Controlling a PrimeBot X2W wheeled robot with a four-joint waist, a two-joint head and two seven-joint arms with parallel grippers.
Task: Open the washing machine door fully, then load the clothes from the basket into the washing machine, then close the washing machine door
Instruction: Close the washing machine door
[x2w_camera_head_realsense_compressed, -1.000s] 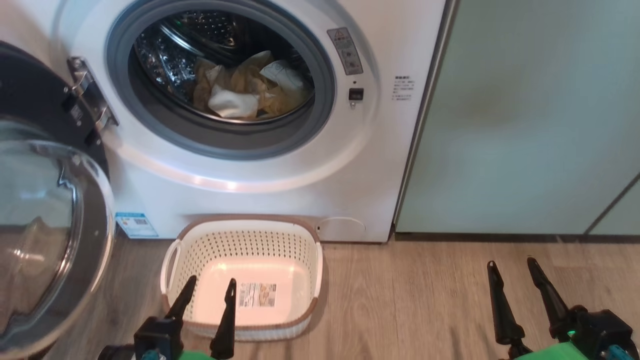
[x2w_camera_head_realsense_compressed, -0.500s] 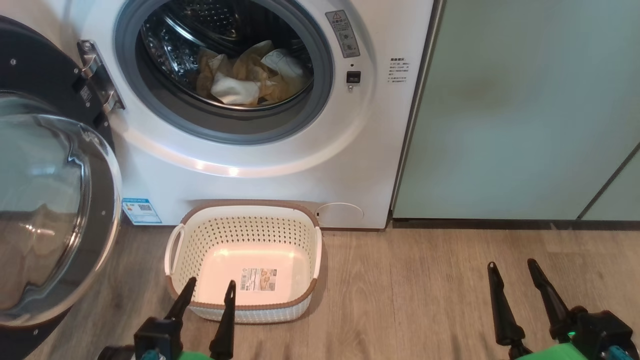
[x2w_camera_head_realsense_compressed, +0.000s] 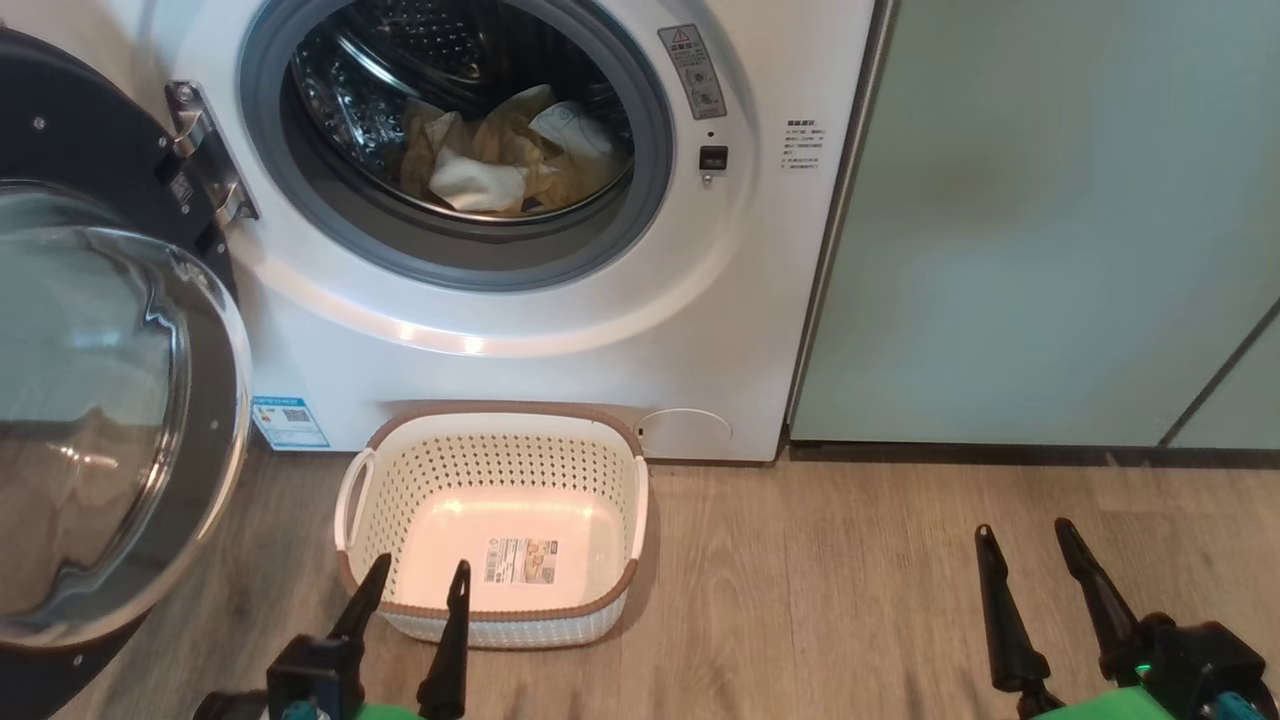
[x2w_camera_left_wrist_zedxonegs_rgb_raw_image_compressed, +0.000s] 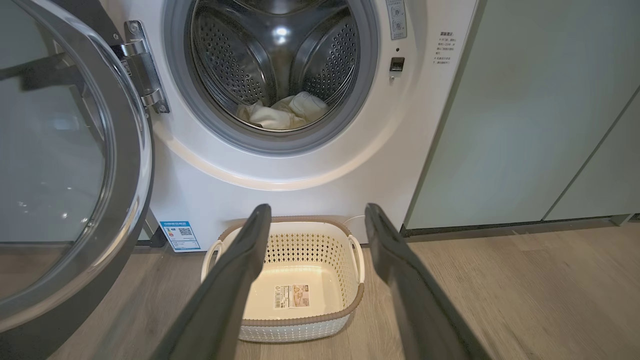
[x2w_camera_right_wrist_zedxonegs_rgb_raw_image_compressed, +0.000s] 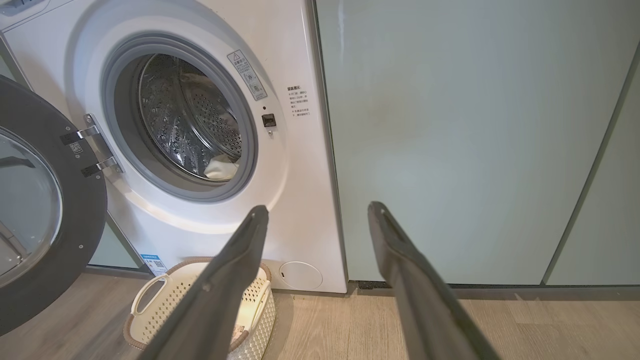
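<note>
Claws come first. The left claw (x2w_camera_head_realsense_compressed: 420, 567) sits low on the left of the head view. It is wide open, with its 2 long dark fingers spread apart, and it grips nothing. Its tips show over the near side of the basket (x2w_camera_head_realsense_compressed: 497, 470). The right claw (x2w_camera_head_realsense_compressed: 1023, 528) sits low on the right. It is wide open too and grips nothing. It is over the wood floor (x2w_camera_head_realsense_compressed: 850, 600), well apart from the basket.

The basket stands on the floor, right in front of the washing machine (x2w_camera_head_realsense_compressed: 560, 370). I cannot tell if the 2 touch. The basket's bare bottom shows a label sticker (x2w_camera_head_realsense_compressed: 520, 560).

The washing machine door (x2w_camera_head_realsense_compressed: 100, 400) is swung open to the left. It hangs on its metal hinge (x2w_camera_head_realsense_compressed: 205, 165), and its clear glass bowl sticks out toward the camera.

The clothes (x2w_camera_head_realsense_compressed: 500, 160) are tan and white. They lie in a soft heap low inside the shiny steel drum (x2w_camera_left_wrist_zedxonegs_rgb_raw_image_compressed: 280, 55), behind the grey rubber ring (x2w_camera_head_realsense_compressed: 450, 255).

A small blue label (x2w_camera_head_realsense_compressed: 290, 422) is stuck low on the front of the washing machine, just left of the basket. Flat pale-green cabinet doors (x2w_camera_head_realsense_compressed: 1050, 250) stand just to the right of the washing machine.
</note>
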